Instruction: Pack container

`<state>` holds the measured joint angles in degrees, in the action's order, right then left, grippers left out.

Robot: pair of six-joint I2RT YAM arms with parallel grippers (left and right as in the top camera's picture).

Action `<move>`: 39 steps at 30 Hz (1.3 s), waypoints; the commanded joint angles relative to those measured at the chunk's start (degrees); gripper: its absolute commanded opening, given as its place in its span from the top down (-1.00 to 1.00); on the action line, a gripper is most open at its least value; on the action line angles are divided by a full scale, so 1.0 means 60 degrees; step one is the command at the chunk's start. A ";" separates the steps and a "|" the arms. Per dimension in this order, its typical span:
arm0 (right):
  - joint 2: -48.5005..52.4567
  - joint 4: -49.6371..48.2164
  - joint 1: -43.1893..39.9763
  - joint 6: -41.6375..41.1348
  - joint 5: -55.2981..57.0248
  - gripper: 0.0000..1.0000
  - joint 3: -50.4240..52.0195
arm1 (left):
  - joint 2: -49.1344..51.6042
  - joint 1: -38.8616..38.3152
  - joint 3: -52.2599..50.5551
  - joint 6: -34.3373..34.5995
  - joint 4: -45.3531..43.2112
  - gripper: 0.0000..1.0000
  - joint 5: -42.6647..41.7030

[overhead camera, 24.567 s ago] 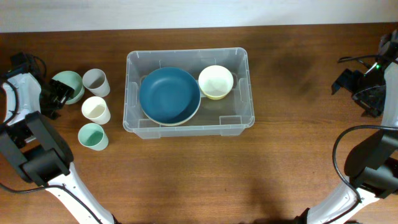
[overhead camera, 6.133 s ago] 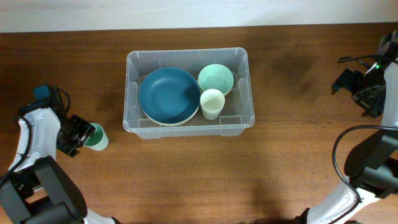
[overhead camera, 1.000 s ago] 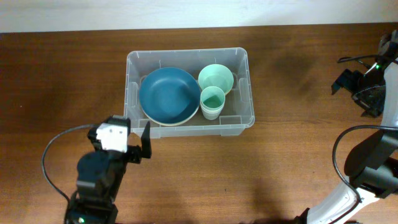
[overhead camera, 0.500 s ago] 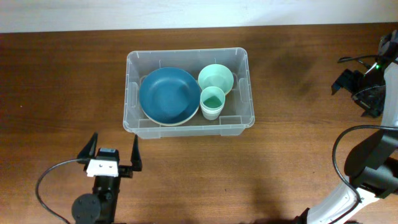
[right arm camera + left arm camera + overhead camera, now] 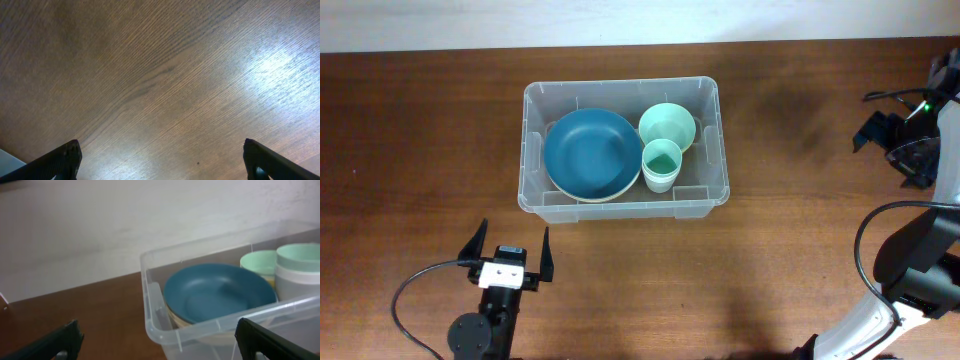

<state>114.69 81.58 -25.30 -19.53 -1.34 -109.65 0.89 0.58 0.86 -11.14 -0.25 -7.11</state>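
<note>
- As I look down through the overhead camera, the large clear rectangular plastic container (image 5: 620, 84) stands on the brown wooden table (image 5: 790, 260), toward its far side.
- Overhead, contents: a round dark-blue plate (image 5: 592, 153) fills the container's left part. A mint-green bowl (image 5: 667, 127) sits at the far right. A pale cup with a mint-green inside (image 5: 661, 163) stands just in front of the bowl.
- Overhead, left gripper (image 5: 512, 243): it sits near the table's front, apart from the container, with its jaws spread wide and nothing held.
- Left wrist: I see both black fingertips (image 5: 65, 340) at the lower corners, far apart, with nothing gripped. The container lies ahead, with the plate inside on the left and the cup and bowl on the right.
- Right wrist: the right gripper (image 5: 161, 159) is spread fully and empty over bare wood grain.
</note>
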 commanded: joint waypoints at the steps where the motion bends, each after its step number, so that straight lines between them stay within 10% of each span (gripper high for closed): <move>1: 0.0000 -0.0004 0.0025 -0.0076 0.0084 -0.98 -0.0011 | -0.0102 0.0058 -0.0066 -0.0215 0.0066 -0.99 -0.0044; 39: 0.0025 -0.0007 0.0044 -0.0076 0.0080 -0.98 -0.0011 | -0.0084 0.0058 -0.0062 -0.0127 0.0696 -0.99 0.0047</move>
<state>114.69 81.58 -25.30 -19.51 -1.34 -109.65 0.80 0.58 0.69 -11.38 3.64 -6.90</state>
